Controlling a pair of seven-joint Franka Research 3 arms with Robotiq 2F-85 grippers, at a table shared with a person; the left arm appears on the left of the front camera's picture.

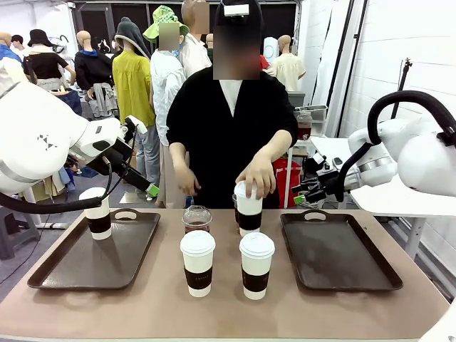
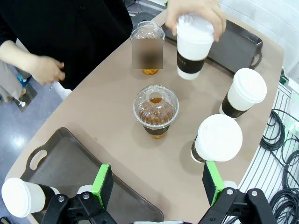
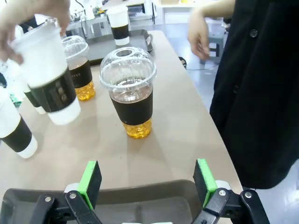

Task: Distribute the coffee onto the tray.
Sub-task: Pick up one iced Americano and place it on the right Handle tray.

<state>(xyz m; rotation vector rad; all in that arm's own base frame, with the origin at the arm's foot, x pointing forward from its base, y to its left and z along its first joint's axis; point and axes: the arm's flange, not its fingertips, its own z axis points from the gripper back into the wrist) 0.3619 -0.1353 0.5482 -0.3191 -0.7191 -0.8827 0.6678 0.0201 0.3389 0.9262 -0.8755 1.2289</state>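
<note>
One clear cup [image 1: 234,206] mostly behind the person's white cup [image 1: 249,211].

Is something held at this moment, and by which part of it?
The person's hand holds one white lidded cup from above, by its lid and top rim. The left gripper and right gripper are open and hold nothing.

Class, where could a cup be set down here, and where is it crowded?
Free: the whole right tray; the left tray apart from the white cup at its far left corner. Crowded: the table between the trays, where five cups cluster.
</note>
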